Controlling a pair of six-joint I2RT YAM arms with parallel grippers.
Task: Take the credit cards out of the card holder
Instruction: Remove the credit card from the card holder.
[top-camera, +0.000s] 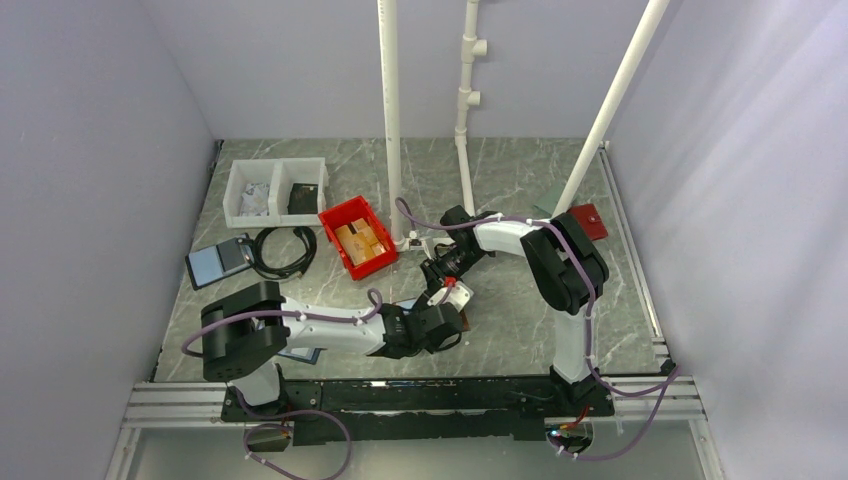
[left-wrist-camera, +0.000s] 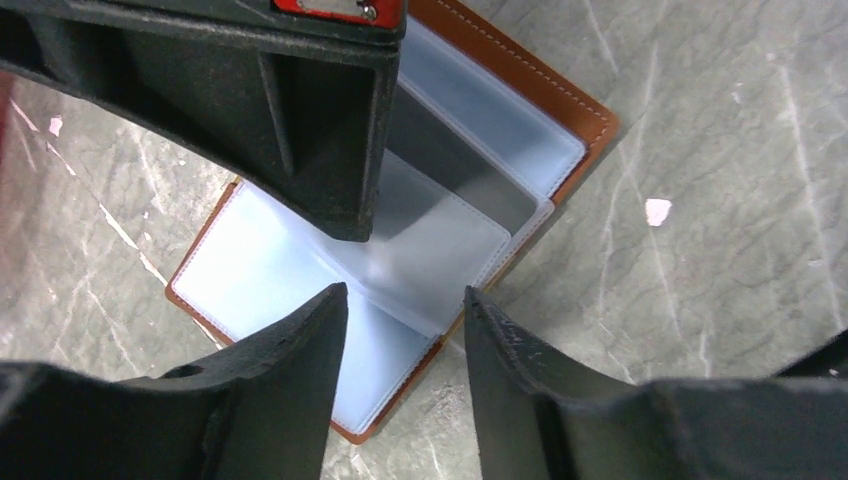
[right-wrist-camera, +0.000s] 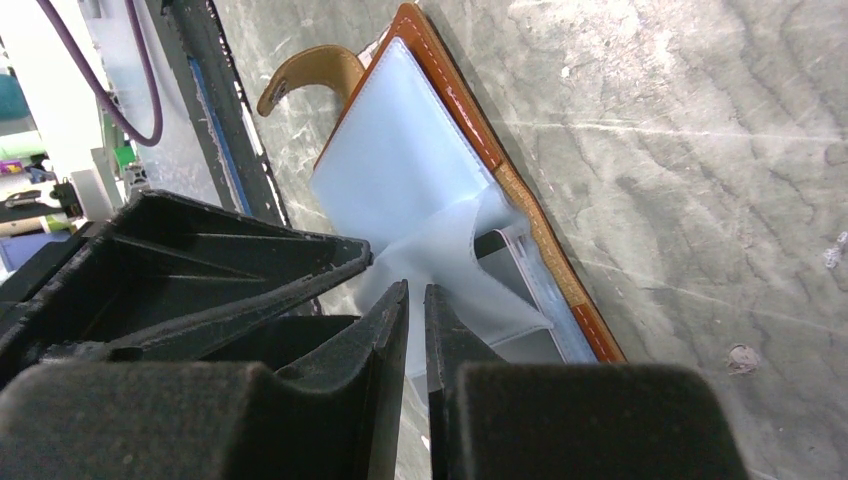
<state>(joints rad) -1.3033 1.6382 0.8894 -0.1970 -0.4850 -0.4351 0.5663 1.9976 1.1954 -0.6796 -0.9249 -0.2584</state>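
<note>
- Black fingertips of the right gripper (right-wrist-camera: 415, 295) are pinched on a clear plastic sleeve (right-wrist-camera: 455, 245) of the card holder (right-wrist-camera: 400, 170), lifting that leaf off the pages beneath it.
- Brown and stitched, the card holder lies open on the grey marbled table (right-wrist-camera: 700, 200), directly under and just ahead of both grippers. Its strap tab (right-wrist-camera: 310, 70) curls upward at the end farthest from the right gripper.
- Over the holder's near edge the left gripper (left-wrist-camera: 405, 300) hovers with its jaws parted and nothing between them. The pale blue sleeves lie just below its fingertips, and a finger of the right gripper crosses in front of it.
- The step in hand appears to be opening a pocket so that a card can be reached. No card shows outside the holder, so the job looks barely begun.
- The next move likely calls for the left gripper to drop to the mouth of the raised sleeve and close on a card's edge. The right gripper would hold the leaf clear meanwhile. Thin, slick plastic leaves little margin for a clean grip.
- A dark grey panel (left-wrist-camera: 450, 170) between the sleeves may be a card or only a pocket backing; it cannot be told which.
- Frosted plastic hides how many cards remain, and from overhead the two arms cover almost all of the holder.
- Well beyond the left gripper sit a red bin (top-camera: 342, 206), a white divided tray (top-camera: 275, 190) and a blue-edged folder (top-camera: 218, 262).
</note>
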